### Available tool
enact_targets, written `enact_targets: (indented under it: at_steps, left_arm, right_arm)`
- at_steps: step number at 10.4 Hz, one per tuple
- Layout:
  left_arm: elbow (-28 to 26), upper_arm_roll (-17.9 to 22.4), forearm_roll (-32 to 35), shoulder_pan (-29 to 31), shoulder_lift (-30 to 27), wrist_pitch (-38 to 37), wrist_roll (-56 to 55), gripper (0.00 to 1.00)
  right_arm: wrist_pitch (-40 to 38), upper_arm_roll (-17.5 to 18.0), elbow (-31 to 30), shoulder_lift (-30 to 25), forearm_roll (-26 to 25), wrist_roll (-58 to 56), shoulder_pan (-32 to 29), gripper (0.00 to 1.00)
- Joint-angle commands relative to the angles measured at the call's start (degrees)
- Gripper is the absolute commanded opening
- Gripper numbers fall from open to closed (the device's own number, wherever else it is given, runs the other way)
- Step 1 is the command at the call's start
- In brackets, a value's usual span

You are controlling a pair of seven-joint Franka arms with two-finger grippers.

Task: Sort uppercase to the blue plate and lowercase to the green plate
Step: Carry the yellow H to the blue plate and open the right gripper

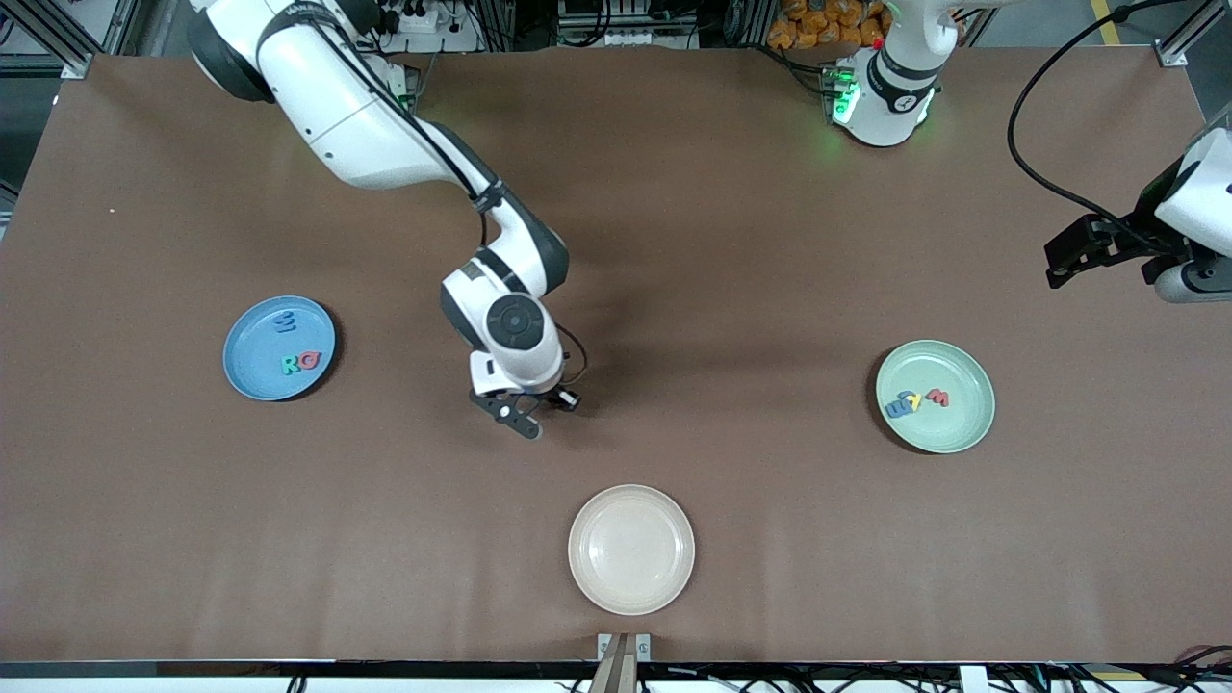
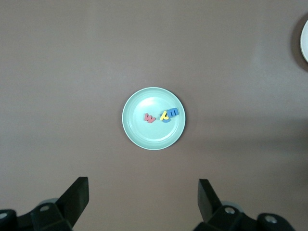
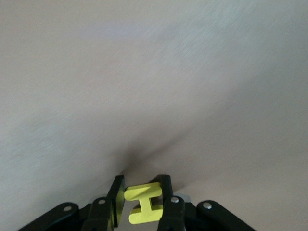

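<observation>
The right gripper (image 3: 142,199) clamps the yellow H (image 3: 144,202) between its fingers over bare table, between the blue plate (image 1: 252,371), which carries M, R and Q, and the cream plate (image 1: 630,549). The left gripper (image 2: 143,192) waits spread wide, high above the green plate (image 2: 139,132) with its small-case letters.

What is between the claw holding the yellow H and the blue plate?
Nothing: in the front view only bare brown table lies between the right gripper, shut on the yellow H, and the blue plate.
</observation>
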Motion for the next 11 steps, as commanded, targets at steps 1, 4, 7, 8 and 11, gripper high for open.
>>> enact_targets:
  at_steps: [1,4,7,8,11]
  left_arm:
    - [0.22,-0.07,-1.27,0.42,-0.64,-1.12,0.36,1.00]
    - [0.13,-0.25,-1.10,0.33,-0.72,-1.11,0.09,1.00]
    - [0.04,-0.16,-1.27,0.42,-1.59,-1.12,0.52,1.00]
    - [0.04,-0.16,-1.10,0.50,-1.60,-1.12,0.79,1.00]
    - [0.04,-0.07,-1.18,0.50,-1.78,-1.12,0.88,1.00]
  right_arm:
    - [-7.69,-3.95,-0.54,-2.44,2.13,-12.55,-1.12,0.20]
    - [-20.43,-13.08,-0.63,-6.03,3.79,-32.84,-1.65,0.20]
    - [-25.39,-20.03,-5.17,-12.61,3.80,-47.63,-2.61,0.20]
    - [-25.30,-22.49,-7.20,-14.55,3.80,-52.37,-2.70,0.20]
    - [-13.15,-30.14,-22.01,-21.49,3.80,-65.74,-3.14,0.20]
